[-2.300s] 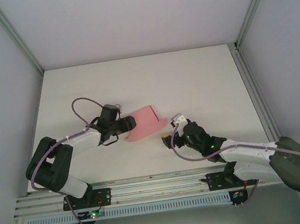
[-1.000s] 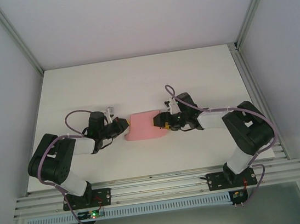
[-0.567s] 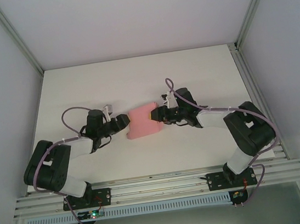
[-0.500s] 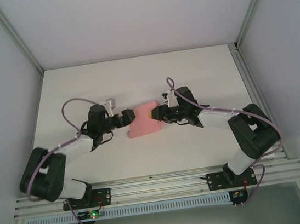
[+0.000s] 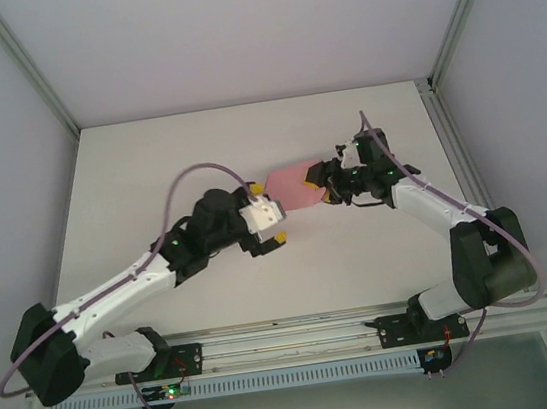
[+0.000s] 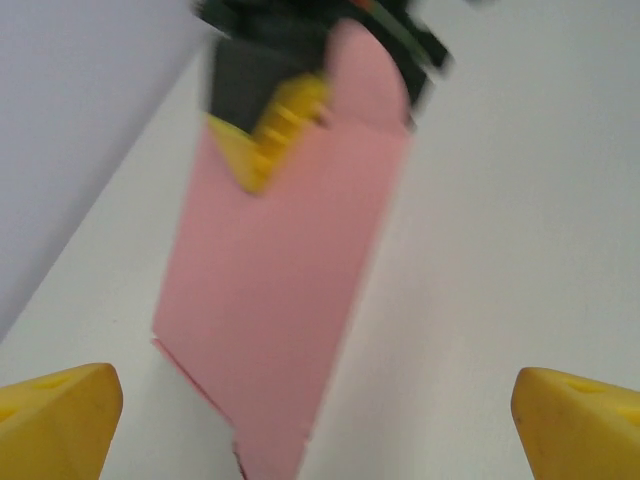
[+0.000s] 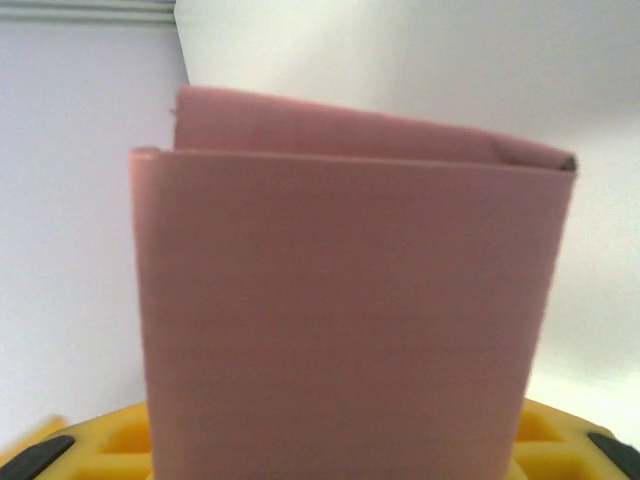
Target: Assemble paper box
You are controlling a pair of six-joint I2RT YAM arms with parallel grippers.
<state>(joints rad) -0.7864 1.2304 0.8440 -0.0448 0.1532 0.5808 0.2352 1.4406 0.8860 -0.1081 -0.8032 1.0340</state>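
The paper box (image 5: 294,186) is a flat pink card piece near the table's middle. My right gripper (image 5: 328,187) is shut on its right end. In the right wrist view the paper box (image 7: 345,300) stands broad before the camera, between the yellow fingers (image 7: 575,442). My left gripper (image 5: 275,214) is wide open just left of the box and apart from it. Its wrist view shows the paper box (image 6: 290,290) stretching away between the yellow fingertips (image 6: 55,415), with the right gripper's yellow pad (image 6: 275,130) on the far end.
The white table (image 5: 148,171) is bordered by an aluminium frame rail (image 5: 459,155) on the right and grey walls all round. The two arms reach toward each other at mid-table. Their bases sit on the near rail (image 5: 291,335).
My left gripper opened and let go of the box. My right gripper closed on it and carried it back and to the right. The left arm stretched toward the centre.
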